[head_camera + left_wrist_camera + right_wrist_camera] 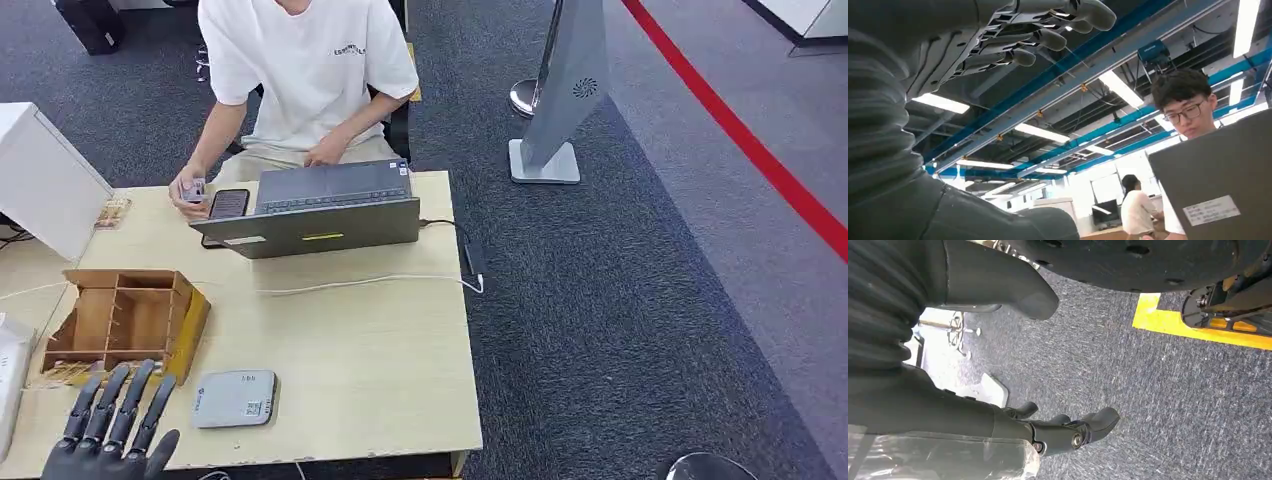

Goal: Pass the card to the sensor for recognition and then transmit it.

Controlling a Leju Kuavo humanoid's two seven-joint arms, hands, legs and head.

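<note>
My view takes in a pale wooden table [400, 380] on dark grey carpet [620, 330]. A red stripe [740, 135] crosses the carpet at far right, and a grey stand [565, 90] rises beyond the table. A white cabinet [40, 180] sits at left. Overhead, blue beams [1128, 55] and long strip lights [1040, 132] run across a dark ceiling. Yellow tape [1193, 330] marks the carpet beneath me.

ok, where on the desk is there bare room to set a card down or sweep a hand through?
Widest bare patch: between the white cable and the near desk edge, right of the grey sensor pad. A narrower strip runs between laptop and wooden organizer. Crowded: near-left corner, where the left robot hand sits by organizer and pad.
</note>
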